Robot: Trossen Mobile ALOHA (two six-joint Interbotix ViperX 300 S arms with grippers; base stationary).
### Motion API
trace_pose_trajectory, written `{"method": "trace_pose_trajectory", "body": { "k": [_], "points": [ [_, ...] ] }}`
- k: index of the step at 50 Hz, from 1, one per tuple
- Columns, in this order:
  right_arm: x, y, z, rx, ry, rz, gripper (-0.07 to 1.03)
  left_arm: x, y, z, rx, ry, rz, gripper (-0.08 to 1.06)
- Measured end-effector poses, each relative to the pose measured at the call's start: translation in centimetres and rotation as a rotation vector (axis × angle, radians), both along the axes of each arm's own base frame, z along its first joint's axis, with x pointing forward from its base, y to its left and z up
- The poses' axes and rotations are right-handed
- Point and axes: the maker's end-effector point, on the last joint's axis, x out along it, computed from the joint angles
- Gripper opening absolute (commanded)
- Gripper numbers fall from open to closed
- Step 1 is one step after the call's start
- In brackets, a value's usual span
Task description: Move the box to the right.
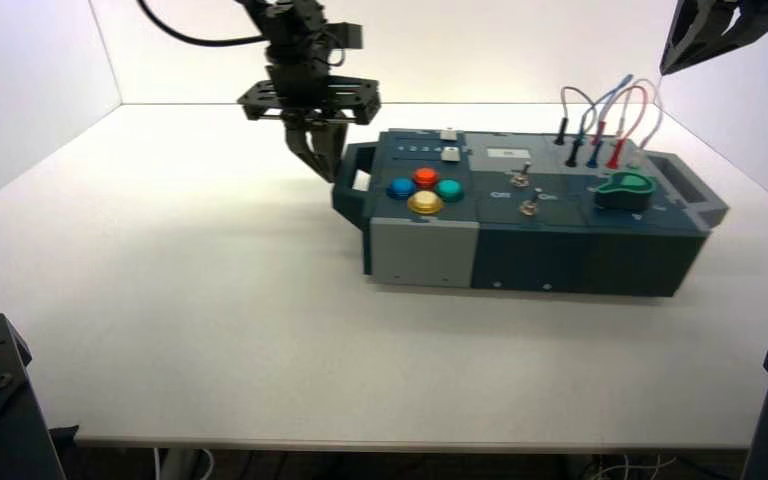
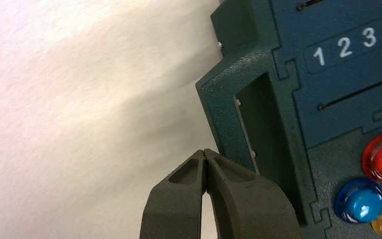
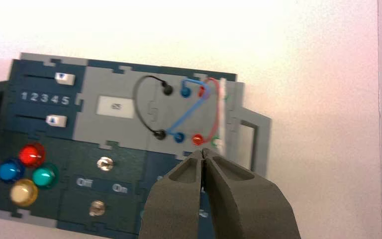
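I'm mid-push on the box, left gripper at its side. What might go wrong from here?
The left gripper's closed fingers sit at the left handle, so pushing off-centre may swing the box. They might also slip off the handle's slanted edge.

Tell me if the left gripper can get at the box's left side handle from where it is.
Probably yes: the left gripper, fingers shut, is right beside the left handle, with nothing visible between them; pushing looks feasible, though grasping would need opening first.
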Motion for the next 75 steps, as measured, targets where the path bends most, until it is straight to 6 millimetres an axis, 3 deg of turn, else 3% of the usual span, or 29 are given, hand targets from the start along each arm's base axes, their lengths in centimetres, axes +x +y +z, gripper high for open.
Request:
{"method": "trace_pose_trajectory", "body": {
  "k": [21,41,54,64,75],
  "points": [
    [-0.2,0.1,0.1,0.006,-0.004,-0.001,-0.02,0.1,-3.2,0.4,-0.006,0.000,-0.074,-0.03],
    [-0.2,0.1,0.1,0.006,-0.006,-0.001,-0.02,-1.1,-6.6,0.2,-0.017,0.011,-0.144,-0.03],
    [-0.2,0.0,0.8,0.007,-0.032,-0.003,-0.02,0.0,-6.1,0.4,-0.035,-0.011,-0.112,-0.03],
    [-0.2,0.1,1.5,0.008,-0.061,-0.003,-0.02,2.7,-3.4,1.8,-0.054,-0.064,-0.032,-0.03],
    [-0.3,0.0,1.6,0.009,-0.067,-0.003,-0.02,2.2,-3.1,3.1,-0.073,-0.106,-0.032,-0.03]
  ]
}}
